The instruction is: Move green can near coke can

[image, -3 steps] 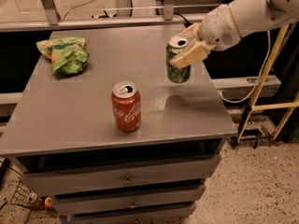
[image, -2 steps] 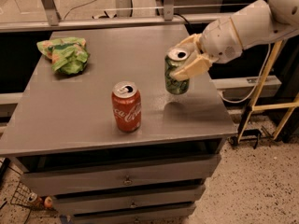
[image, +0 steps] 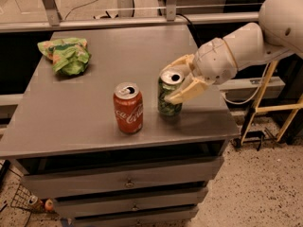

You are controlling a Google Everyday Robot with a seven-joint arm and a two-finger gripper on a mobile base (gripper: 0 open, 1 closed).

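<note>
Jaws hold the dark green drink can with silver top [image: 169, 94], upright on the grey table [image: 71, 115] just beside the red Coca-Cola can [image: 128, 109]. Better to release gently and retreat straight back, I think — no sideways nudge.

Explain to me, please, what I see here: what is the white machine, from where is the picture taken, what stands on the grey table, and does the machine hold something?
The white machine is a robot arm that reaches in from the right. At its end sits a two-finger gripper, shut on the green can with one finger on each side. The can is upright, on or just above the table, close beside the coke can but not touching it. A crumpled snack bag lies at the far left corner. Drawers are below the tabletop. The single camera looks down from the front; its mounting does not show.
</note>
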